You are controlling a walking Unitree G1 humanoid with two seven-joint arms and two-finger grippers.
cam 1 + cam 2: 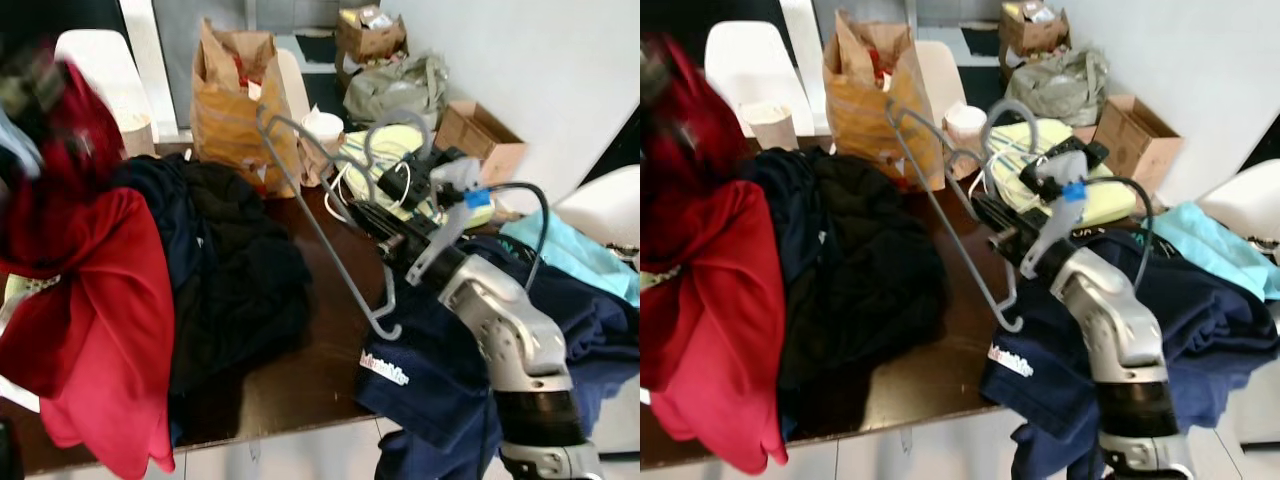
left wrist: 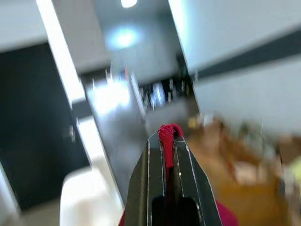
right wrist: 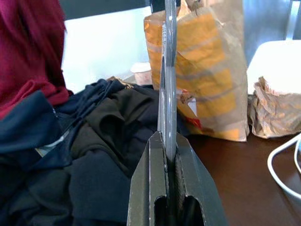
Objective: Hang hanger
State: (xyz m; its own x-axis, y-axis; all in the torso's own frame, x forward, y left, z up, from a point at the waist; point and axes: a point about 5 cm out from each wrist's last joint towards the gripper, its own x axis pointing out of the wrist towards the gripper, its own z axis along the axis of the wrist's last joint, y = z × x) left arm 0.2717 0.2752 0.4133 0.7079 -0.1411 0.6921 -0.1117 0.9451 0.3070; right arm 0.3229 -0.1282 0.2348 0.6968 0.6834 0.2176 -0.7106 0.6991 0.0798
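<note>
- Right gripper [image 1: 385,238] is clamped on our grey hanger [image 1: 330,235]: light, stiff, slick; hold the bar.
- Left gripper [image 2: 165,141] pinches red cloth [image 2: 168,136].

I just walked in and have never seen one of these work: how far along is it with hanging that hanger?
Done: the right gripper is shut on the grey hanger, lifted off the brown table. In hand: the left gripper pinches the red garment, raised beside the pile of dark clothes. Left: the hanger is not yet inside the red garment, and I see no rail to hang it on.
</note>
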